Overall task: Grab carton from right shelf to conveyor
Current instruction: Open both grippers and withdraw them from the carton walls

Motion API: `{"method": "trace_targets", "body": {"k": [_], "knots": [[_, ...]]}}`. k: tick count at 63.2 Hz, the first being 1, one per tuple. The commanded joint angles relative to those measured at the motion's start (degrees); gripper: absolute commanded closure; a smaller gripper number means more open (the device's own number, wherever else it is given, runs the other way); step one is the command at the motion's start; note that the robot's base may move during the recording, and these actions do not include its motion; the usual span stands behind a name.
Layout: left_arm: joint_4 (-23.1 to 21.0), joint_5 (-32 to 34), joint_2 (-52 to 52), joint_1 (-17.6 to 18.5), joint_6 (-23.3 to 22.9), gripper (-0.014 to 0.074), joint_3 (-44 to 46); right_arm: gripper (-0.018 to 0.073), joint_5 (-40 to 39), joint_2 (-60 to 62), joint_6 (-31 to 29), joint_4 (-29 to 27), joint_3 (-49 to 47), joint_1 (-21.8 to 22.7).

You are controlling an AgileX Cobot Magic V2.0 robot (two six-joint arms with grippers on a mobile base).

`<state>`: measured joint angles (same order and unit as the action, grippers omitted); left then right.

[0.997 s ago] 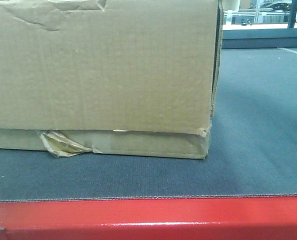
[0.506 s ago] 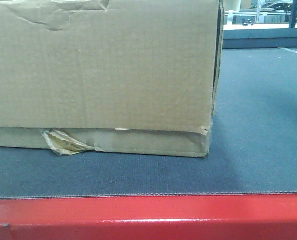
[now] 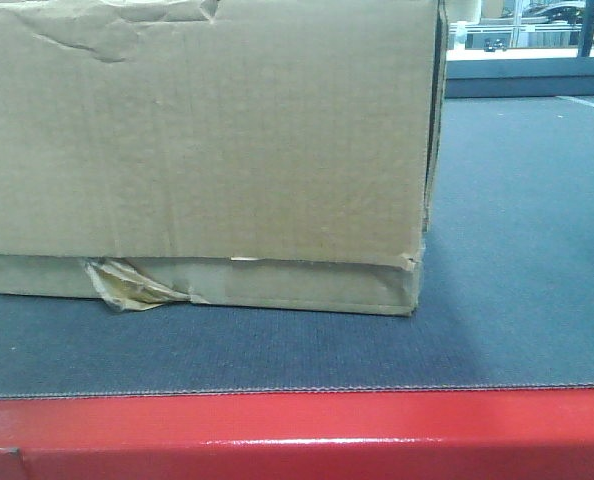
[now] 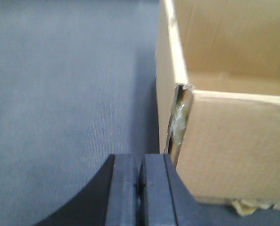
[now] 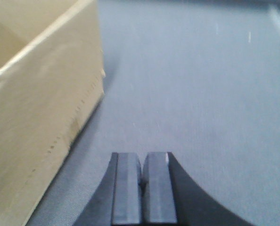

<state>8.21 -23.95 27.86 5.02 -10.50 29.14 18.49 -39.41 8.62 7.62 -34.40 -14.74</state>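
Observation:
The brown carton (image 3: 207, 150) rests flat on the dark grey conveyor belt (image 3: 517, 250), filling the left and middle of the front view, with a wad of yellowish tape (image 3: 127, 287) at its lower edge. In the left wrist view my left gripper (image 4: 140, 162) is shut and empty, just left of the carton's torn corner (image 4: 180, 113). My right gripper (image 5: 142, 162) is shut on nothing above the belt (image 5: 201, 84), to the right of the carton's side (image 5: 41, 108). The shelf is out of view.
The glossy red frame edge (image 3: 297, 435) of the conveyor runs across the near bottom. Past the belt's far end stands a pale counter (image 3: 527, 60) with glass panels behind it.
A dark arm part at the right edge of the front view two seconds ago has left the frame. The carton sits in nearly the same place.

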Motion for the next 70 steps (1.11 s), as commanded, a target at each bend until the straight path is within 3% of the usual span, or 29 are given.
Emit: {"method": "trace_targets", "body": {"k": [1,11,26,70], "knots": [[-0.27,2.91,-6.07,-0.22,0.05,0.0607,-2.58,0.0627,-5.65,6.45,-0.54,1.41,4.93,0.30],[-0.27,2.43,-13.89,-0.22,0.05,0.0607,-3.85,0.0627,-5.71,15.72,-0.54,1.41,10.60,0.30],[0.05,2.68,-20.74,-0.22,0.05,0.0607,-3.85,0.0627,-7.53,22.10,-0.54,1.41,11.57,0.30],[-0.62,2.38,-21.44,-0.80,0.05,0.0607,-3.85,0.0627,-9.14,22.10,-0.54,1.41,11.57,0.30]]}}
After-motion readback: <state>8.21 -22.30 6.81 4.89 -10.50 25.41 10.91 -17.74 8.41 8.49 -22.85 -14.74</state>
